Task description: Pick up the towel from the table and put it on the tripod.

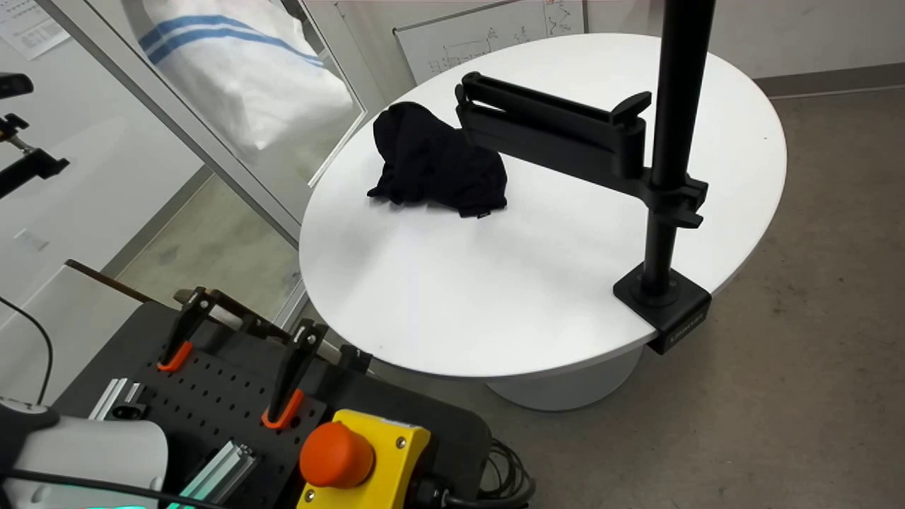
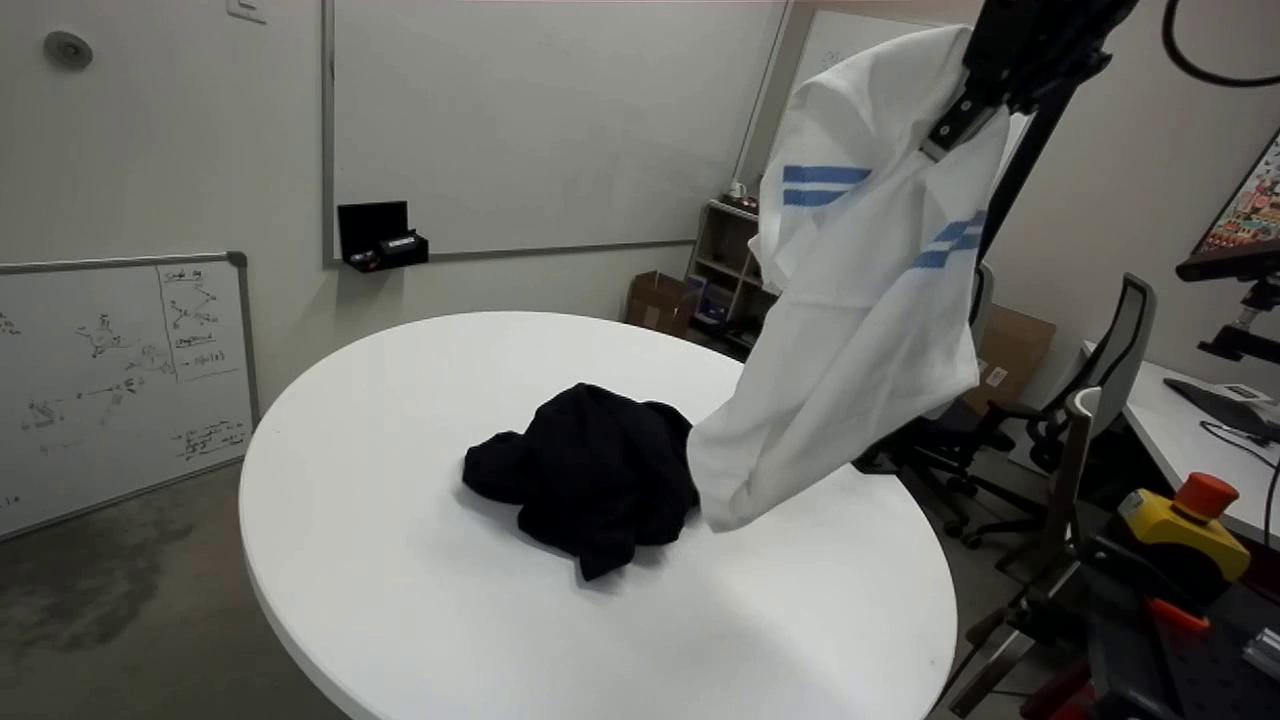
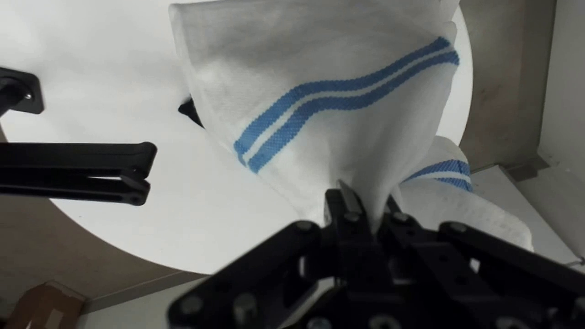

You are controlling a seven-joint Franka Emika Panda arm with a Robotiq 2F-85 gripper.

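Observation:
My gripper (image 2: 950, 140) is shut on a white towel (image 2: 850, 310) with blue stripes. The towel hangs from the fingers in the air, above the side of the table. In the wrist view a fold of the towel (image 3: 338, 59) is pinched between the fingertips (image 3: 366, 194). The towel (image 1: 247, 85) also shows at the upper left of an exterior view, where the gripper is out of sight. A black stand (image 1: 661, 162), the likely tripod, is clamped to the table edge with a folded arm (image 1: 551, 127). In the wrist view that arm (image 3: 77, 171) lies left of the towel.
A crumpled black cloth (image 1: 438, 162) lies on the round white table (image 1: 438, 297); it also shows in an exterior view (image 2: 600, 470). A yellow box with a red button (image 1: 385, 452) and clamps (image 1: 290, 375) sit on the dark bench. A glass panel (image 1: 170, 106) stands beside the table.

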